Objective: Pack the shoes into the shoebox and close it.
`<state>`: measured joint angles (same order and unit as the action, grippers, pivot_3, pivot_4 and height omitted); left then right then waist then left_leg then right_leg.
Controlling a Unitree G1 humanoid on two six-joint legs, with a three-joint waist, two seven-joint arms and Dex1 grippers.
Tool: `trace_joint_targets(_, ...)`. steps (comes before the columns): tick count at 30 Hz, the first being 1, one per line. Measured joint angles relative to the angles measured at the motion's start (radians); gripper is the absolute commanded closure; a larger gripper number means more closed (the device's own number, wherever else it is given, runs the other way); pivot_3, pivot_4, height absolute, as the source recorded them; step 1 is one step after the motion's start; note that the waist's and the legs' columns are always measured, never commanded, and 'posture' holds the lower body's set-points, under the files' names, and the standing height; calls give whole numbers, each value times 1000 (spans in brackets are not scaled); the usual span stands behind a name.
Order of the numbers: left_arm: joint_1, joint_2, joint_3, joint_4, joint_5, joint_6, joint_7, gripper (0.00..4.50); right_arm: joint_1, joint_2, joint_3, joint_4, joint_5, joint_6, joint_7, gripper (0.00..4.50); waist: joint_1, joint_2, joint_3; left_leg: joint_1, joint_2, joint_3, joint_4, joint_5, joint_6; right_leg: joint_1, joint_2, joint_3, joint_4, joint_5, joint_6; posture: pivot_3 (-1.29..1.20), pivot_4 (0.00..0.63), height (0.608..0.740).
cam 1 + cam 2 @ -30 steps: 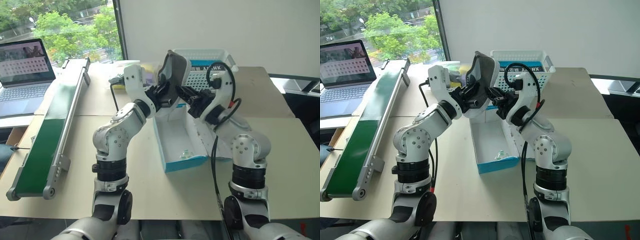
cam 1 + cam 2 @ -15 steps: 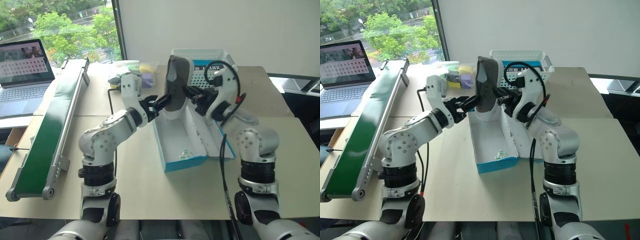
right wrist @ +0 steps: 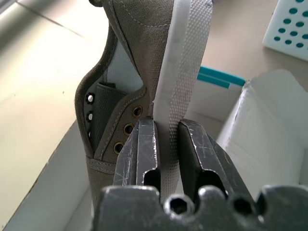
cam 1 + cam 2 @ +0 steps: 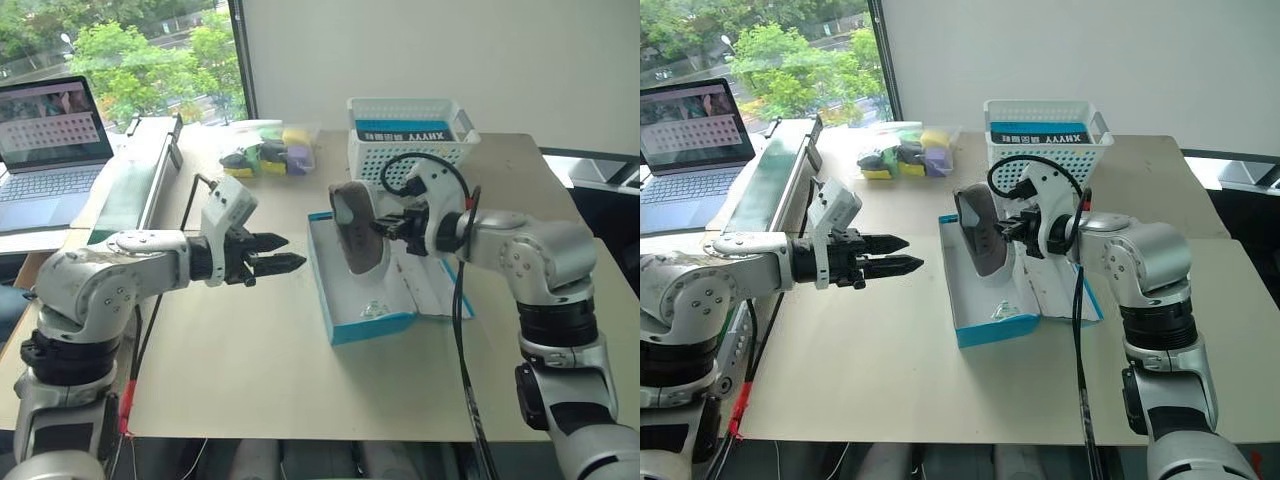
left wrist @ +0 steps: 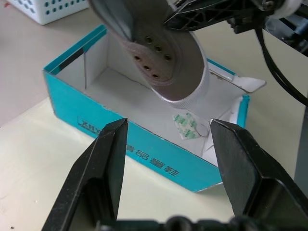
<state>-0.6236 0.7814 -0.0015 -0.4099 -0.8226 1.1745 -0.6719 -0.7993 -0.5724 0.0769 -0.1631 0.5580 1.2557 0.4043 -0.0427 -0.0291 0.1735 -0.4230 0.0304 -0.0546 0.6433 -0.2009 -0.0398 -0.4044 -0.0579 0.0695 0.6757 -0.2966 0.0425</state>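
One grey-taupe shoe (image 4: 352, 236) with a pale sole stands on end over the far half of the open blue shoebox (image 4: 370, 322), toe down between the walls. Whether the toe touches the box floor I cannot tell. My right gripper (image 4: 384, 228) is shut on the shoe's sole edge; in the right wrist view the fingers (image 3: 142, 144) pinch the white rim of the shoe (image 3: 139, 57). My left gripper (image 4: 283, 265) hovers open over the table left of the box, clear of the shoe. Its wrist view looks between the spread fingers (image 5: 110, 159) at the shoebox (image 5: 120, 139) and shoe (image 5: 163, 57).
The box lid (image 4: 435, 290) lies open flat to the right. A white perforated basket (image 4: 410, 140) stands behind the box. A bag of coloured items (image 4: 265, 155), a green conveyor (image 4: 125, 200) and a laptop (image 4: 45, 150) are to the left. A small packet (image 4: 372, 308) lies inside the box.
My left gripper opened, let go of the shoe and drew back to the left. My right gripper lowered the shoe from high above the box down into it.
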Motion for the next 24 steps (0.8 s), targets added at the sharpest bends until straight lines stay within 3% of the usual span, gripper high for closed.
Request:
trace_joint_targets(6, -15, 0, -38, -1, 38, -41, -27, 1614, 15, -3, 74, 41, -77, 0, 0, 4276, -2, 0, 0, 0, 0, 0, 0, 0, 0, 0, 0, 0, 0, 0, 0, 0, 150, 740)
trace_joint_targets(18, -85, -22, -17, 15, 50, -38, -8, 1614, 69, -3, 153, 234, -262, -243, 51, 4276, -3, -1, 0, 1, 0, 0, 1, 0, 0, 2, 0, 0, 0, 0, 0, 0, 150, 740)
trace_joint_targets(20, -85, -21, -17, -3, 42, -34, -10, 1496, 70, -2, 164, 243, -285, -257, 51, 3327, -3, -1, 0, 1, 0, 0, 1, 0, 0, 2, 0, 0, 1, 0, 0, 0, 150, 740)
trace_joint_targets(24, -84, -21, -17, -28, 30, -18, -16, 1496, 76, 6, 188, 244, -331, -260, 53, 2133, -1, -1, 0, 1, 0, 0, 1, 0, 0, 2, 0, 0, 1, 0, 0, 0, 150, 740)
